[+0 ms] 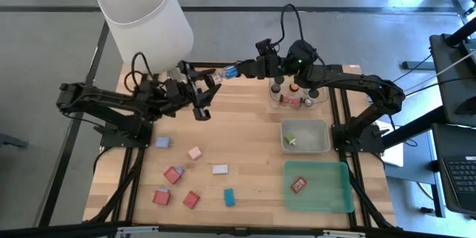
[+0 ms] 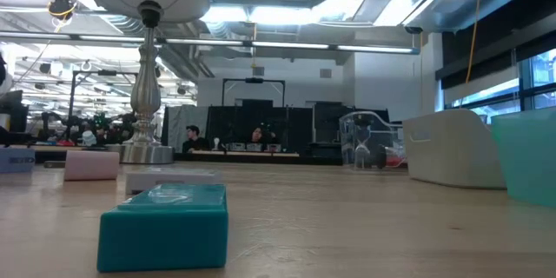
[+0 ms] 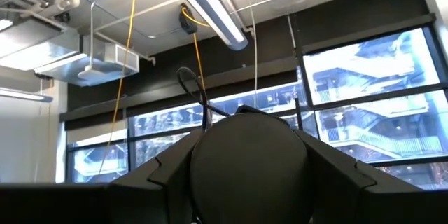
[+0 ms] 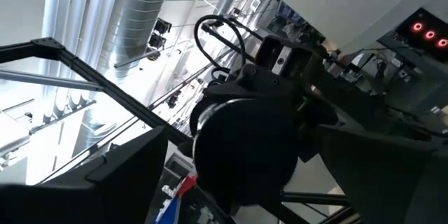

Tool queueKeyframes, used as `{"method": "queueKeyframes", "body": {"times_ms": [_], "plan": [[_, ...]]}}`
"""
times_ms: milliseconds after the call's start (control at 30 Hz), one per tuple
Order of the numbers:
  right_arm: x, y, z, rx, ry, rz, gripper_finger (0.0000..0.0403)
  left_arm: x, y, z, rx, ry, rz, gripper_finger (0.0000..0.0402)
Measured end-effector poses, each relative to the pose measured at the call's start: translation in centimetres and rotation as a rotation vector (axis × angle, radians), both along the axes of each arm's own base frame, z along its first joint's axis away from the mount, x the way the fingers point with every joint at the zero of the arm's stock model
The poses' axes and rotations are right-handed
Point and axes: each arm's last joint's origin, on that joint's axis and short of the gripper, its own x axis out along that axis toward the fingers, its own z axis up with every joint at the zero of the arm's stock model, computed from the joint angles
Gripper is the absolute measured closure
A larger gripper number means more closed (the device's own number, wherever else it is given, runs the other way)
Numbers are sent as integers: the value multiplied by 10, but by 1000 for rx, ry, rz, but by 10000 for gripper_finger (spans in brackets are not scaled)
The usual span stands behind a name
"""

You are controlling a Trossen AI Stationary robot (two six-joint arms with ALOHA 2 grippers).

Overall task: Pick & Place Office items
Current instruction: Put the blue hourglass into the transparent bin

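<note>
- step: mid-air hand-over of one item, judged from both grippers meeting nose to nose above the table's far side
- cylinder, see-through with a bluish end, lying level between the two sets of jaws, clear of the table
- left gripper: jaws partly closed, seemingly pinching the cylinder; in left wrist view a dark round shape fills the gap between the fingers
- right gripper: at the cylinder's other end; cannot tell if jaws are spread or gripping, same dark round shape sits between them in right wrist view
- clear tray just behind and below the right jaws, a few items inside
- grey tray and green tray well below the right jaws, nearer the front edge
- loose blocks on the table, well apart from both jaws, below the left ones
- next, as a guess: one gripper must let go fully and back straight off before the other swings away, else the cylinder twists or drops
- then carry to a tray and lower before release
</note>
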Motion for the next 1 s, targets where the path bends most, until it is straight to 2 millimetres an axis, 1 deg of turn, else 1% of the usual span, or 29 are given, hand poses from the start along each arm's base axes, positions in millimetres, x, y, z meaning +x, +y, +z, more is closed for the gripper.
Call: {"method": "queueKeyframes", "body": {"times_ms": [167,300,433,800,1000], "plan": [[1,4,1,-19,-20,0,37,9,1,-5,3,28,1,199],[1,6,1,-23,-21,6,51,9,1,-5,2,27,3,199],[1,6,1,-23,-20,6,81,9,1,-5,2,26,3,199],[2,7,0,-29,-16,9,187,9,1,-4,4,23,-1,199],[2,7,0,-30,-16,9,191,9,1,-4,5,25,4,192]]}}
